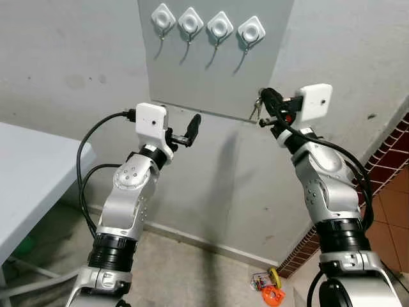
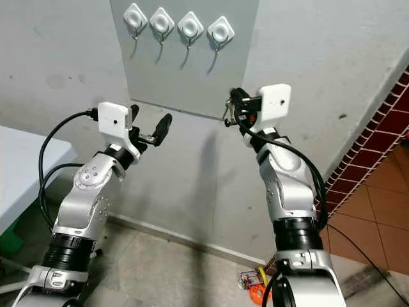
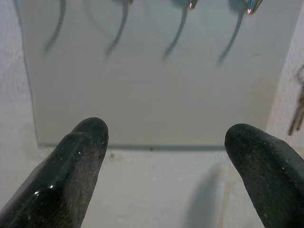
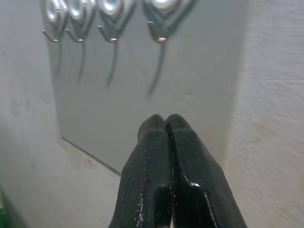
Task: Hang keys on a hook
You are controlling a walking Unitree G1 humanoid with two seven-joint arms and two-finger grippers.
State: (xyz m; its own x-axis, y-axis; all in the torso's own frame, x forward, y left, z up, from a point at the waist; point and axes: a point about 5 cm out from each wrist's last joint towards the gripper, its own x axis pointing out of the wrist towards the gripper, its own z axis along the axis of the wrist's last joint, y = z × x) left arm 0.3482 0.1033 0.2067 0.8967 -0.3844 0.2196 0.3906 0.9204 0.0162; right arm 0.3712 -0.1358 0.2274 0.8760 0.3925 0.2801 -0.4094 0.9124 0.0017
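A grey panel (image 1: 211, 70) on the wall carries a row of several white diamond-shaped hooks (image 1: 220, 26), all bare. My right gripper (image 1: 266, 97) is raised just off the panel's lower right corner, below the rightmost hook (image 4: 159, 35). It is shut on a small bunch of keys (image 1: 257, 110) that dangles from its fingertips. In the right wrist view the shut fingers (image 4: 166, 142) point at the panel under the hooks and hide the keys. My left gripper (image 1: 187, 133) is held up by the panel's lower left edge, open with nothing between its fingers (image 3: 80, 152).
A pale table (image 1: 32, 173) stands at the left. A red brick wall (image 1: 390, 160) runs along the right side. Small colourful toys (image 1: 270, 286) lie on the floor near the wall's base. Black cables (image 1: 86, 166) loop off my left arm.
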